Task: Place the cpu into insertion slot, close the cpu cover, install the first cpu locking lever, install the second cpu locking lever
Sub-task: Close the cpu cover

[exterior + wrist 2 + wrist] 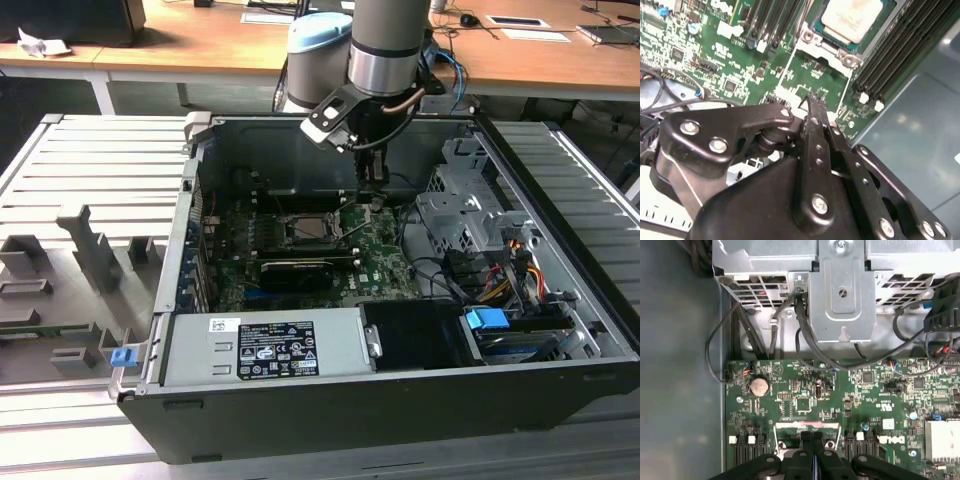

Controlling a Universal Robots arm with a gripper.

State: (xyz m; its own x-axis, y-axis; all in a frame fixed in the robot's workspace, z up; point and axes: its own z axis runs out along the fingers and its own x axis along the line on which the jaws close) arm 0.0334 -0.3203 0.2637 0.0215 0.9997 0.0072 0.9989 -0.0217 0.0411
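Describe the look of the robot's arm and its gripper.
The arm is a silver-grey metal cylinder with a pale blue joint cap and a brown cable looped at the wrist. The black gripper has jointed link bars studded with silver screws.

Pale silver cpu (852,20), green motherboard (815,70), black computer case (400,420).
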